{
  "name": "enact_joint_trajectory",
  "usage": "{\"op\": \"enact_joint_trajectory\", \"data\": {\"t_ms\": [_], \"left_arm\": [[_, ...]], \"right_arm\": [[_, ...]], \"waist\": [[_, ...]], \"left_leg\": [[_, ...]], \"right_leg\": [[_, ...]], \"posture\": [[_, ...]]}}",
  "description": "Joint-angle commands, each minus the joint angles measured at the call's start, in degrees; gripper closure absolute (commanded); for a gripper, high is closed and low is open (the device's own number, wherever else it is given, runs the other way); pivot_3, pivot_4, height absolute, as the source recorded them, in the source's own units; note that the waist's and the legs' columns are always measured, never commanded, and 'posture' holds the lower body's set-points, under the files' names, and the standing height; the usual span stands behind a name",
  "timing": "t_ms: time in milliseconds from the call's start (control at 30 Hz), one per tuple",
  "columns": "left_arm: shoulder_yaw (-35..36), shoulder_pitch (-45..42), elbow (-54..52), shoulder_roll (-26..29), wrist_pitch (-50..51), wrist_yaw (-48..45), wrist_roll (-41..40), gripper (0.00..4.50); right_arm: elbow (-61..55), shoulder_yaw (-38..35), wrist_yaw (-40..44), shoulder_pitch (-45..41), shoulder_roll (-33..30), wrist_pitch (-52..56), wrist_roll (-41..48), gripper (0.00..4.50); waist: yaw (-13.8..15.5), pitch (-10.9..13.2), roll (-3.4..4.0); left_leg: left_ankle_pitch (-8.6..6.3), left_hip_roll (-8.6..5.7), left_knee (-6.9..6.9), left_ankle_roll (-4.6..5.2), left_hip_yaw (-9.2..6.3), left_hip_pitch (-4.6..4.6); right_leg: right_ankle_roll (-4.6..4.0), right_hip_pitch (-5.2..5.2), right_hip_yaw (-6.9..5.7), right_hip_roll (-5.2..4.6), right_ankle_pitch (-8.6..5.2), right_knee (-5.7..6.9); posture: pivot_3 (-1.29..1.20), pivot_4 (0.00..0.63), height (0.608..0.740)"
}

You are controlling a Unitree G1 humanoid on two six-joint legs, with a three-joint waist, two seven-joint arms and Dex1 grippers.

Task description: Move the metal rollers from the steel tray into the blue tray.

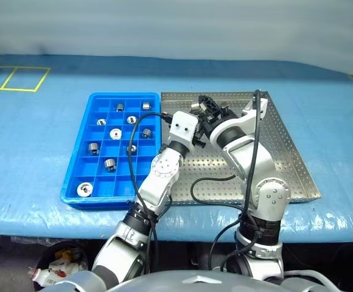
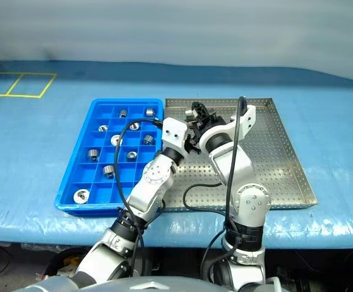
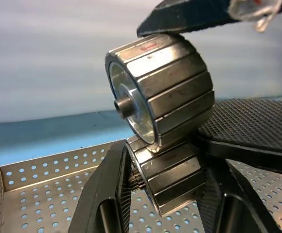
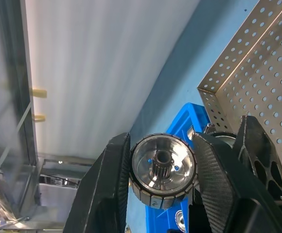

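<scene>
Ribbed shiny roller (image 3: pixel 172 179) – between textured black pincer (image 3: pixel 167 194) pads

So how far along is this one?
Done: ten rollers sit in the blue tray. In hand: the right gripper is shut on a roller and the left gripper on a second roller, close together above the steel tray. Left: both must go into the blue tray. No loose rollers show on the steel tray, though the arms hide part.
</scene>
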Motion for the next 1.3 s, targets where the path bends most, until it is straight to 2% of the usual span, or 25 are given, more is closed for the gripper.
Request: {"op": "enact_joint_trajectory", "data": {"t_ms": [33,333,633,1033,1133,1300], "left_arm": [[-0.09,0.66,-1.82,1.87,-0.55,-1.72,2.13,3.04],[-1.77,0.63,-1.97,7.07,0.32,-9.25,4.29,3.05],[-3.20,-0.34,-0.39,9.92,0.68,-14.60,6.33,3.05],[-8.03,-6.26,4.91,15.34,-6.21,-24.95,11.19,3.05],[-7.54,-6.55,5.18,14.64,-5.77,-26.86,9.92,3.05],[-1.74,-6.56,1.25,11.22,2.24,-28.63,2.03,3.05]], "right_arm": [[-2.99,-0.13,0.74,0.43,-0.70,-0.89,0.54,2.89],[-3.80,0.40,0.85,2.53,-3.07,-0.94,0.44,2.89],[-4.10,0.97,1.28,3.60,-4.45,-0.84,-0.67,2.89],[-7.00,0.92,1.45,4.90,-10.20,0.29,-3.04,2.89],[-8.02,0.70,1.15,5.72,-12.83,1.23,-4.78,2.89],[-10.02,1.07,0.45,7.57,-20.55,5.50,-11.34,2.89]], "waist": [[0.00,0.00,0.00],[0.01,0.00,0.00],[-0.02,0.00,0.00],[-0.27,0.00,0.01],[-0.35,0.00,0.00],[-0.52,0.00,0.00]], "left_leg": [[0.00,0.00,0.00,0.00,0.00,0.00],[0.00,0.01,0.02,0.00,-0.01,0.00],[0.00,0.02,0.02,0.01,-0.01,0.02],[-0.01,0.02,0.08,0.05,0.03,0.02],[-0.03,0.02,0.08,0.09,0.04,0.01],[-0.08,0.09,0.19,0.22,0.09,-0.06]], "right_leg": [[-0.01,0.00,0.00,0.00,0.00,0.00],[-0.01,0.00,0.01,0.00,0.00,0.01],[-0.02,0.00,0.04,0.00,0.00,0.02],[-0.07,0.00,0.08,-0.02,-0.03,0.03],[-0.08,0.00,0.11,-0.05,-0.03,0.01],[-0.10,-0.01,0.17,-0.18,-0.05,0.00]], "posture": [[0.11,0.150,0.740],[0.11,0.150,0.740],[0.10,0.150,0.740],[0.06,0.150,0.740],[0.06,0.150,0.740],[0.05,0.150,0.740]]}}
